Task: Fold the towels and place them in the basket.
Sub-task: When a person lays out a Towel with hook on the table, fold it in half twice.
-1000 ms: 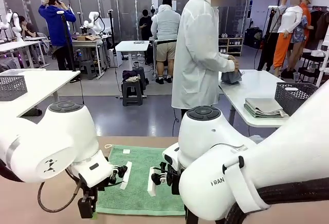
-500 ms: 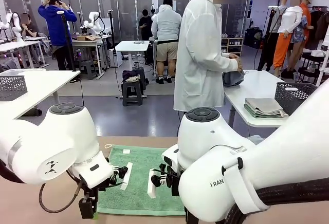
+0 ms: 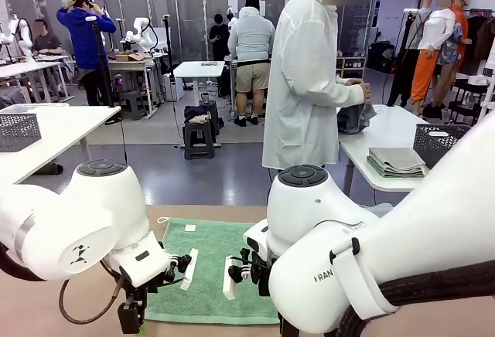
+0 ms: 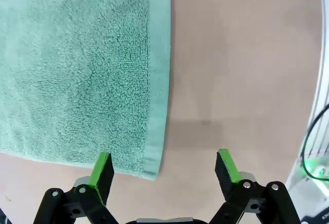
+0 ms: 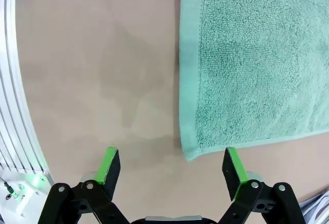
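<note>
Arms had lowered slightly. Left gripper and right gripper, wide and empty, straddled corners of the mint-green terry towel; grasp judged imminent.

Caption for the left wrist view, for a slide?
Open left gripper over a corner of the mint green towel, which lies flat on the tan table.

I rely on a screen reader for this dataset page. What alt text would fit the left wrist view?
A mint green terry towel lies flat on a tan table, filling the upper left of the picture. Its near corner sits between the green-padded fingers of the open left gripper, which holds nothing.
</note>
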You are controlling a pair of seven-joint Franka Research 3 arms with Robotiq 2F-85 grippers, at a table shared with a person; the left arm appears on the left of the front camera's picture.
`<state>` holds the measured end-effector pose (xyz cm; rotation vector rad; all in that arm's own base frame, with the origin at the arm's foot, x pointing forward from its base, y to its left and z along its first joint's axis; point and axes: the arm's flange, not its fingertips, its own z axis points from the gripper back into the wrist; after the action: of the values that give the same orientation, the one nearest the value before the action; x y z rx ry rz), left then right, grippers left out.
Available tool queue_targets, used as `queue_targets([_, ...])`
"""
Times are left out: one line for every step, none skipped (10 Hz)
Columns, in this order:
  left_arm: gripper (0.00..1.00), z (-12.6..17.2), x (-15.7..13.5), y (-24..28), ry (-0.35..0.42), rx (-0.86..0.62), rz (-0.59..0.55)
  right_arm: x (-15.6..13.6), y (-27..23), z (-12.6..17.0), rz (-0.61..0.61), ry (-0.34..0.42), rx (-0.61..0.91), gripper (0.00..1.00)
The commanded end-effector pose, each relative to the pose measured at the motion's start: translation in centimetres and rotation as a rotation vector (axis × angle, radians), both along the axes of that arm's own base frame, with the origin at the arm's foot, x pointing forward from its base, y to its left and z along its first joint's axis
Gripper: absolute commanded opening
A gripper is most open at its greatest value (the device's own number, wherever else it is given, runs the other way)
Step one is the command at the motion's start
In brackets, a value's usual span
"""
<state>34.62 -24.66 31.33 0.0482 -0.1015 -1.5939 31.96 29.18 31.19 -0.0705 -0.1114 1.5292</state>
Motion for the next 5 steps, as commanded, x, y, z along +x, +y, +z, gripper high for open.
queue_targets([1.00,-1.29,0.48,0.42,0.010,-0.030,-0.010,1.35,0.39,-0.52,0.026,-0.016,0.004,1.00])
queue_targets([1.00,-1.61,0.73,0.38,0.006,-0.030,-0.010,1.56,0.46,-0.69,0.024,-0.016,0.007,1.00])
queue_targets([1.00,-1.83,0.96,0.36,0.008,-0.030,-0.009,1.77,0.54,-0.90,0.021,-0.013,0.008,1.00])
queue_targets([1.00,-2.08,1.20,0.32,0.018,-0.028,-0.010,2.01,0.53,-1.15,0.028,-0.001,0.011,1.00])
queue_targets([1.00,-2.18,1.30,0.30,0.023,-0.028,-0.009,2.24,0.48,-1.33,0.031,0.013,0.010,1.00])
